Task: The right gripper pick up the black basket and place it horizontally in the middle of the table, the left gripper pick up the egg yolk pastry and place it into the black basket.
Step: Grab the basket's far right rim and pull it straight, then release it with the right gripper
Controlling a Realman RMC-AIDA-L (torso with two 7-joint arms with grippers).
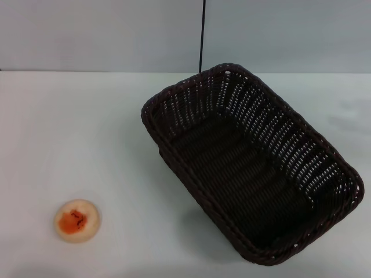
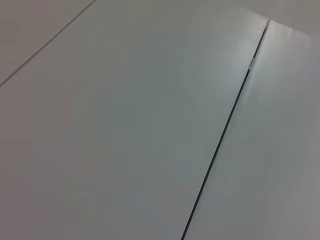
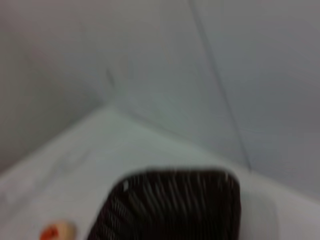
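Note:
The black basket is a large dark woven wicker basket lying diagonally on the right half of the white table, empty inside. The egg yolk pastry is a small round cream bun with an orange centre near the table's front left. The right wrist view shows the basket and the pastry from a distance. Neither gripper shows in any view. The left wrist view shows only pale panels with a dark seam.
A grey wall runs behind the table with a dark vertical seam above the basket. The table's far edge meets the wall. Bare tabletop lies between the pastry and the basket.

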